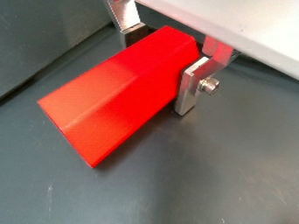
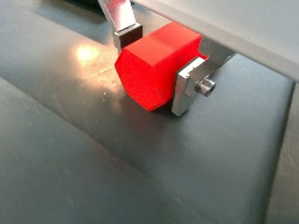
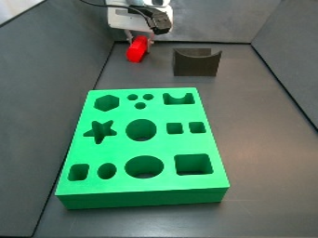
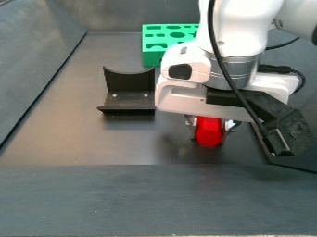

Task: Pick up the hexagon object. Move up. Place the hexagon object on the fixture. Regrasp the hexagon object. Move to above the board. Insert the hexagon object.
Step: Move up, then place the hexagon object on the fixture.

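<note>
The hexagon object is a glossy red peg that lies on its side under my gripper. Both wrist views show it between the two silver fingers. One finger lies flat against its side and the dark pad of the other meets the opposite side. The gripper is shut on the peg. In a side view the peg hangs below the gripper, its lower side at or just above the dark floor. The fixture stands close beside the peg. The green board lies farther off.
Dark walls enclose the floor, and one wall runs close behind the gripper. The fixture stands a short way from the arm. The board shows behind the arm near the far wall.
</note>
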Robot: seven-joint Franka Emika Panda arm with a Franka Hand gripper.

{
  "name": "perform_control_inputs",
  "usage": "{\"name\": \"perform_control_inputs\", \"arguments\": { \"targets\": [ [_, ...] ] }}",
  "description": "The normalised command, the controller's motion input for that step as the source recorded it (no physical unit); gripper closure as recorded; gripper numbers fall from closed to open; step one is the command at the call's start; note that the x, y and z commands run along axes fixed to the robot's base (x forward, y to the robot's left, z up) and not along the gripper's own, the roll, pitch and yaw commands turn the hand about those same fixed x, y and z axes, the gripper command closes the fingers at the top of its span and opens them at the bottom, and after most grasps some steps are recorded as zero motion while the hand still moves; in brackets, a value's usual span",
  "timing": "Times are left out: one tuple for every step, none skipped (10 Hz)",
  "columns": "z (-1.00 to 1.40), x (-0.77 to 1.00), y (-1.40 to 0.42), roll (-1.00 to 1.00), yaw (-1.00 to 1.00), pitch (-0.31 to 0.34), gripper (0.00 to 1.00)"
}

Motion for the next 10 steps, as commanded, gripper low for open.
{"name": "perform_control_inputs", "arguments": {
  "targets": [
    [0.83,0.00,0.00,0.00,0.00,0.000,1.00],
    [0.81,0.04,-0.04,0.00,-0.02,-0.004,1.00],
    [0.71,0.02,-0.03,0.00,-0.02,0.006,1.00],
    [0.53,-0.01,-0.02,0.01,-0.02,0.016,1.00],
    [0.38,-0.02,-0.01,0.02,-0.02,0.022,1.00],
    [0.23,-0.02,0.00,0.03,-0.02,0.034,1.00],
    [1.00,0.00,0.00,0.00,0.00,0.000,1.00],
    [1.00,0.01,0.00,0.00,0.00,0.004,1.00],
    [1.00,-0.01,0.00,0.00,0.00,0.033,1.00],
    [1.00,-0.01,0.00,0.01,0.00,0.039,1.00]
  ]
}}
